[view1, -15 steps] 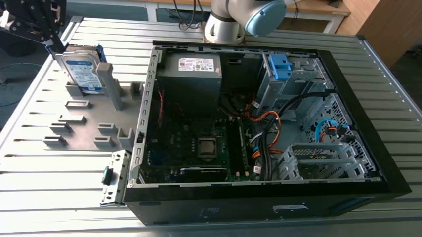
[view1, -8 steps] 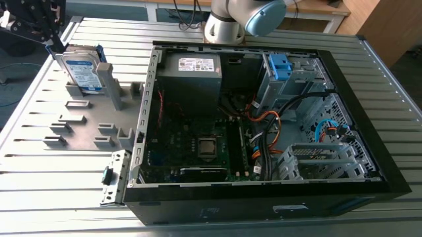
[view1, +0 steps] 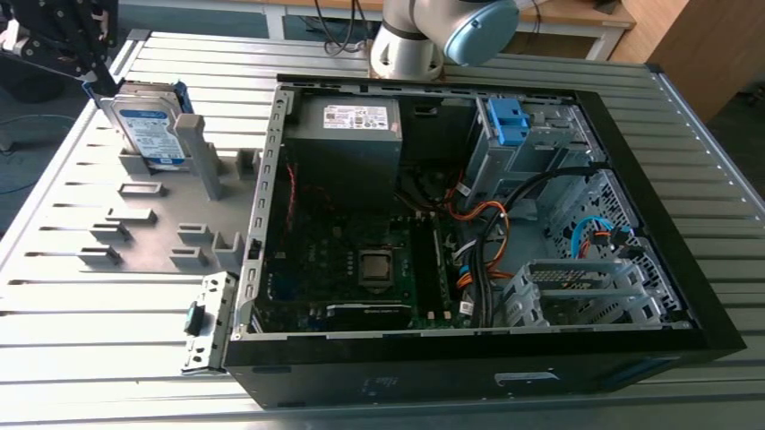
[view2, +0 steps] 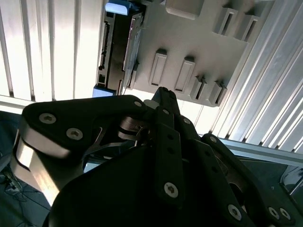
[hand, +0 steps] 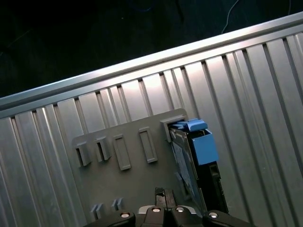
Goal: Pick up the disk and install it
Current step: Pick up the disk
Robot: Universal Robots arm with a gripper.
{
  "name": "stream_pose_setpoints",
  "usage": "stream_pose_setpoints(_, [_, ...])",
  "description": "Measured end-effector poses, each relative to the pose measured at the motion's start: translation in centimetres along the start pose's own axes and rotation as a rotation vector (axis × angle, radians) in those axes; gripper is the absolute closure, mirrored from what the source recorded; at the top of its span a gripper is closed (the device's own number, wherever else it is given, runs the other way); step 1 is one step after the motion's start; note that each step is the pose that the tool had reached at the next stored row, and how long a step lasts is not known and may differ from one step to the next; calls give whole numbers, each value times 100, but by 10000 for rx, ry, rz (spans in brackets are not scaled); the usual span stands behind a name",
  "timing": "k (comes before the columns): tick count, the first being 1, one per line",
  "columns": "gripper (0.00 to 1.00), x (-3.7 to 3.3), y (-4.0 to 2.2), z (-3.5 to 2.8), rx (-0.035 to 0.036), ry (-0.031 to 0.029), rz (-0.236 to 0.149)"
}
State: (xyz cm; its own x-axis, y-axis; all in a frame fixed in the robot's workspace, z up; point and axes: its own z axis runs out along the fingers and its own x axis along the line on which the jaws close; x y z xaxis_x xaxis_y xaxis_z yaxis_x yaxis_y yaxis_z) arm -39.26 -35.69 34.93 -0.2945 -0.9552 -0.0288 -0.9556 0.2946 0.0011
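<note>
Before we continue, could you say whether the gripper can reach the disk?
Probably yes: the disk stands upright in the grey holder, its top uncovered, the gripper close by.

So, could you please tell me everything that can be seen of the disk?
The disk is a flat silver rectangle with a white-and-blue label on its broad face and a blue plastic bracket round its edges. It stands upright on one edge in the grey holder plate on the ribbed metal table, at the exterior view's left of the open computer case. The gripper is near it; whether they touch cannot be told.
</note>
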Motion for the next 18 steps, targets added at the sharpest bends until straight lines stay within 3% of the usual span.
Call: stream_pose_setpoints(18, [89,0,0,0,-17,1,-577])
